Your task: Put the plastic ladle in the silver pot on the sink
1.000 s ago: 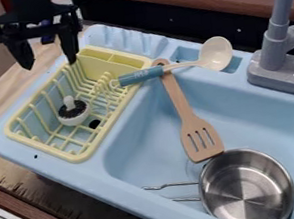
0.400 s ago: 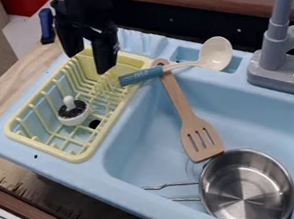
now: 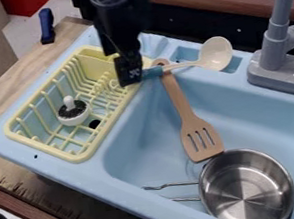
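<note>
The black gripper [image 3: 129, 73] hangs at the upper left of the sink, over the blue handle end of the ladle; how its two fingers stand to each other I cannot make out. The plastic ladle [image 3: 215, 53] lies across the sink's back rim, its cream bowl to the right and its blue handle to the left, partly hidden behind the gripper. Its handle crosses the top of a wooden spatula. In the sink's front right part sits the silver pot [image 3: 247, 188], its wire handle towards the left. The light-blue sink [image 3: 147, 146] surrounds it.
A slotted wooden spatula [image 3: 200, 137] leans into the basin, its head beside the pot. The yellow dish rack [image 3: 81, 154] holds a small white-and-black brush [image 3: 73, 113]. At the right back stands the grey faucet [image 3: 277, 47]. A blue-handled object [image 3: 46, 25] lies at the upper left.
From the upper left, the gripper has moved right and down to the ladle's handle, turning so that its fingers line up one behind the other. Ladle, spatula and pot have kept their places.
</note>
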You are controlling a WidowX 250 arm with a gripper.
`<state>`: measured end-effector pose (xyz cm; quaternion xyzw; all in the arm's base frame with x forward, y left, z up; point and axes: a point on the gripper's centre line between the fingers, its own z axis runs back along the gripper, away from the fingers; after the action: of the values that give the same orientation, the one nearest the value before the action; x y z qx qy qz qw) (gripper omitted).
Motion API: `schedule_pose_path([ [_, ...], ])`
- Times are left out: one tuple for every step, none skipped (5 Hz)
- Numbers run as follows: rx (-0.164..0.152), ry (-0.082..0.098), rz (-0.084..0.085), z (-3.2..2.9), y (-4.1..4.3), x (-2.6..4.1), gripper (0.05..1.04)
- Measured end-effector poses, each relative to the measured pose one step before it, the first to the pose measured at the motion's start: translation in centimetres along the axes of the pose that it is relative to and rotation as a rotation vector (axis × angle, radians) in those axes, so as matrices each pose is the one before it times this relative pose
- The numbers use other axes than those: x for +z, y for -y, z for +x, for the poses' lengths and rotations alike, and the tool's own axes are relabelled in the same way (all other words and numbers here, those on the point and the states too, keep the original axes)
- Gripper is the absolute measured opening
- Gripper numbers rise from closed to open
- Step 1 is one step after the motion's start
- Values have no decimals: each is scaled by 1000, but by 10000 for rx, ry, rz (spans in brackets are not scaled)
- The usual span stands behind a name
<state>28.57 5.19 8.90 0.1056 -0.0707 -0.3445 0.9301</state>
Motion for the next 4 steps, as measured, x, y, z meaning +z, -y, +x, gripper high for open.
schedule_pose_path([
  [-303, 346, -53, 605, 76, 72, 997],
  [-20, 26, -69, 702, -23, -577, 997],
  [-150, 53, -55, 120, 43, -423, 997],
  [33, -67, 139, 73, -267, -781, 997],
])
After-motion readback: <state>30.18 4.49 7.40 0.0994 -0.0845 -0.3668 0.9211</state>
